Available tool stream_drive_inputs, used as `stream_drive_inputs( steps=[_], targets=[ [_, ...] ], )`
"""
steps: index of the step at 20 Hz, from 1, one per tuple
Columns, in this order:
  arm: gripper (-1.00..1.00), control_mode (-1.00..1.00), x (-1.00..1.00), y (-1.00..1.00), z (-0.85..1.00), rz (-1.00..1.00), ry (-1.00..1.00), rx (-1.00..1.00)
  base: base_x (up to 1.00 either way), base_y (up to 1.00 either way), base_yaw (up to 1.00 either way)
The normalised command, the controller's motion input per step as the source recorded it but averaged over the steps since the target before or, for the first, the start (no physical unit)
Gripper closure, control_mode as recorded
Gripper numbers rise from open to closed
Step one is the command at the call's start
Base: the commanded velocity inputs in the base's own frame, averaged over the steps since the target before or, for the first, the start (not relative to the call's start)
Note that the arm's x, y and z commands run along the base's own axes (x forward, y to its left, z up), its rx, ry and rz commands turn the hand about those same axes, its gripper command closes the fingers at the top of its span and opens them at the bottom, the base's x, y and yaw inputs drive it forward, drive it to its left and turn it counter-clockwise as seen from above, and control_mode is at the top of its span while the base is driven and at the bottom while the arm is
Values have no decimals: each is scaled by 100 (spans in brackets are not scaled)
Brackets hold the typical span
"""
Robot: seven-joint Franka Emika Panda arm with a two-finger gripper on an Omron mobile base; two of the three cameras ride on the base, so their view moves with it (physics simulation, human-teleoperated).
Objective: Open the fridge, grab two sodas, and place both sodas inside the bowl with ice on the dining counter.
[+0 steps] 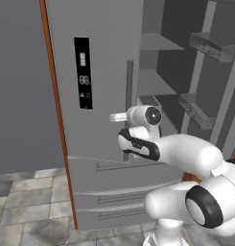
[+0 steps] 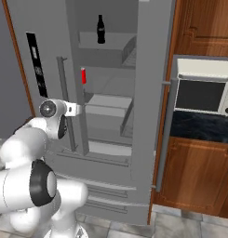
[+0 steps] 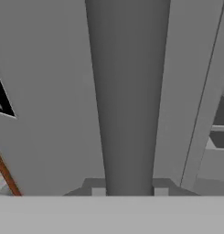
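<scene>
The tall grey fridge (image 1: 104, 57) has a black display strip on its left door. Its right door (image 2: 152, 93) stands wide open. My gripper (image 3: 129, 189) is shut on the left door's vertical bar handle (image 3: 128, 91), which runs straight up between my fingers. From the base views the hand (image 1: 124, 117) sits at mid-height on that handle (image 2: 64, 88). Inside, a black bottle-shaped soda (image 2: 101, 29) stands on the upper shelf. A red soda (image 2: 83, 76) is on the shelf below, half hidden by the left door's edge. The bowl and the dining counter are out of view.
Fridge drawers (image 1: 119, 197) lie below the doors. A microwave (image 2: 201, 93) sits on a dark-topped wall counter (image 2: 199, 125) with wooden cabinets (image 2: 194, 181) right of the open door. A grey wall (image 1: 18, 86) and an orange trim strip (image 1: 54, 96) stand to the left.
</scene>
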Motion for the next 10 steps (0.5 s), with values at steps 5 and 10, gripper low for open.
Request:
stream_drive_inputs(
  steps=[5,10],
  targets=[
    [100,-100,-66,64,-3,0,5,-2,0,0,0],
    [100,-100,-67,67,0,-2,8,-4,0,0,0]
  ],
)
